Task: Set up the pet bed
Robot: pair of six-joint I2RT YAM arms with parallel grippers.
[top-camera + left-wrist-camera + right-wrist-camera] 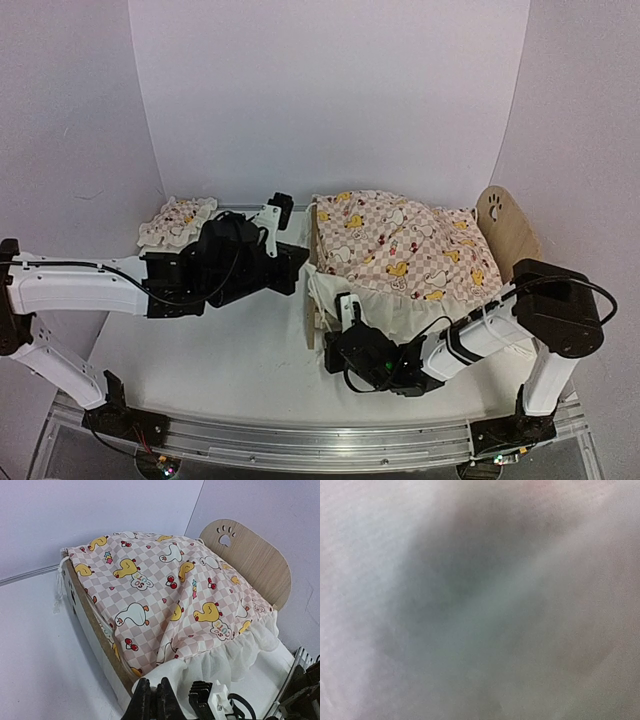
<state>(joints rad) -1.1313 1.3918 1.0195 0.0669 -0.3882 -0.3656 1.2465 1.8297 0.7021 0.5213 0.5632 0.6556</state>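
The pet bed (506,228), a small light plywood frame, stands on the white counter (230,350), right of centre. Its rounded headboard (250,555) with the paw-print cutout is at the right end, and its foot end faces left.

Cover: a pink checkered, duck-print fabric cover with a white ruffled hem (400,240) lies over the frame from foot to headboard and humps up in the middle. In your left wrist view the hem spills over the near side rail. The rail along the foot end is bare plywood.

Pillow: a small ruffled pillow in the same duck print (178,222) sits on the counter at the back left. It is beyond your left arm and apart from the bed.

Left hand (294,268): it reaches in from the left and sits just beside the foot end of the bed. The fingers are closed together and you can see nothing gripped between them. Its camera looks along the bed toward the headboard.

Right hand (346,318): it lies low at the near side of the bed, pressed into the white ruffle near the foot corner. The fingers are fully closed. The right wrist view gives you only a pale blur of cloth against the lens, so you cannot tell whether any fabric is pinched between them.
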